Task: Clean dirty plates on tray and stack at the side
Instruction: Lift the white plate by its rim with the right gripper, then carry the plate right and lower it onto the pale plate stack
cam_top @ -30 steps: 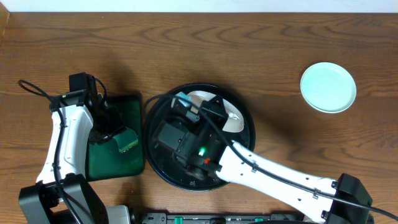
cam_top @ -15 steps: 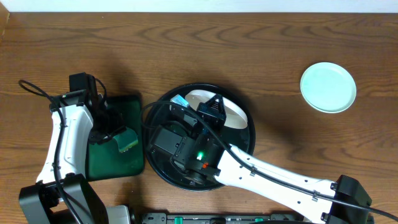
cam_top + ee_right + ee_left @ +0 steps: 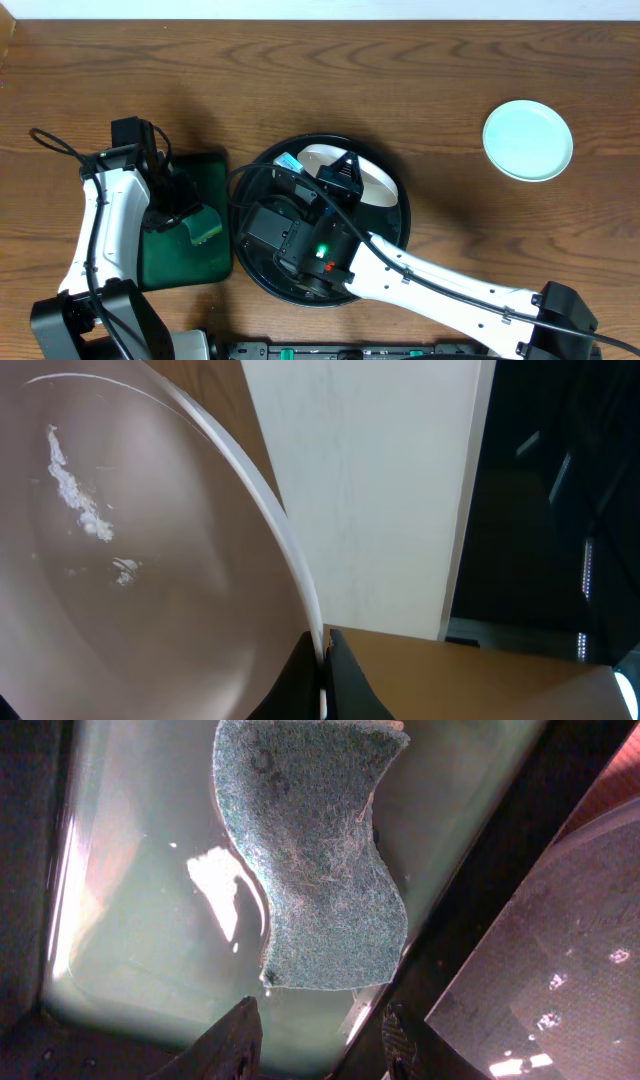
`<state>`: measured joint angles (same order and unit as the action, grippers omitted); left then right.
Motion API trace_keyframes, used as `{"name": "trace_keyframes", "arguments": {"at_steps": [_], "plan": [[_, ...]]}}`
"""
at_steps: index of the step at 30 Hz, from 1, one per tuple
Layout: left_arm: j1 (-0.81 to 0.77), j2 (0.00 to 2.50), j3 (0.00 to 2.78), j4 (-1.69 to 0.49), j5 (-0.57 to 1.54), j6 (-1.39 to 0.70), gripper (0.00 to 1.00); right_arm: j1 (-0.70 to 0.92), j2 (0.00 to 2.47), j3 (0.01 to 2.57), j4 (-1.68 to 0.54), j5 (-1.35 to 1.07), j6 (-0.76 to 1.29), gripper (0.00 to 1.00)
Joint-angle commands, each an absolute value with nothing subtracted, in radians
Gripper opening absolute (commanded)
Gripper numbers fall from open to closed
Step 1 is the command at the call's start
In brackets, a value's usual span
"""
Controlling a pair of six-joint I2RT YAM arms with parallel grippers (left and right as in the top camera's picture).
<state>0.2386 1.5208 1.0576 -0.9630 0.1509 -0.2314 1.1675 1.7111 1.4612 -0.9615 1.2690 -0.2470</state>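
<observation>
My right gripper point(image 3: 322, 660) stays clamped on the white plate point(image 3: 130, 560), tilted over the black tray point(image 3: 390, 238), unmoved; my left gripper point(image 3: 315, 1032) is part open above the green sponge point(image 3: 310, 860).

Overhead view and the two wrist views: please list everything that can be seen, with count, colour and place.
side plate: 1, pale blue-green, flat on the table, far right.
held plate: 1, white, tilted over the black tray, rim pinched by the right gripper.
black tray: 1, round, table centre.
green tray: 1, dark green with black rim, just left of the black tray.
sponge: 1, green, in the green tray.
table: 1, brown wood.
left gripper: 1, over the green tray, part open and empty.
right gripper: 1, over the black tray, shut on the held plate.
</observation>
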Motion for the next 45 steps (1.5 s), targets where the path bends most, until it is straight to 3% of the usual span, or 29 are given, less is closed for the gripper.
{"name": "trace_keyframes", "arguments": {"at_steps": [1,25,35,39,45], "plan": [[0.242,1.532,1.061,-0.968,0.149,-0.226,0.41,1.174,1.687,1.464,-0.962,1.309,-0.252,0.01],[0.242,1.532,1.061,-0.971,0.149,-0.226,0.41,1.18,1.687,1.464,-0.956,1.312,-0.247,0.01],[0.242,1.532,1.061,-0.975,0.149,-0.225,0.41,1.184,1.682,1.464,-0.947,1.238,-0.148,0.01],[0.242,1.532,1.061,-0.975,0.149,-0.226,0.41,1.113,1.682,1.464,-0.974,0.911,0.001,0.01],[0.242,1.532,1.061,-0.975,0.149,-0.226,0.41,0.86,1.682,1.464,-1.003,0.374,0.282,0.01]]}}
